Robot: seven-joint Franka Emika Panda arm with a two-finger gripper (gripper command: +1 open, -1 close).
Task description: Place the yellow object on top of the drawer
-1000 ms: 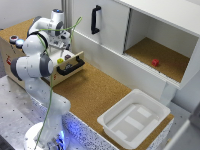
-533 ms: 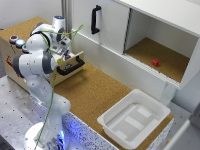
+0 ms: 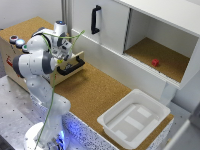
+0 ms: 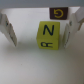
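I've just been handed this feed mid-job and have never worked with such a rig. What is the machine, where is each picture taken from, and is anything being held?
The white jointed machine is a single robot arm. The wide picture comes from a camera off the arm; the close-up comes from a camera on its wrist, looking down between the two fingers of its gripper.

In the close-up, the yellow object, a lettered cube, rests on a pale surface between the open fingers, touching neither, so nothing is held.

In the wide picture the arm reaches over the beige drawer with its black handle. Elsewhere are a white tub and a small red block in the open cabinet.
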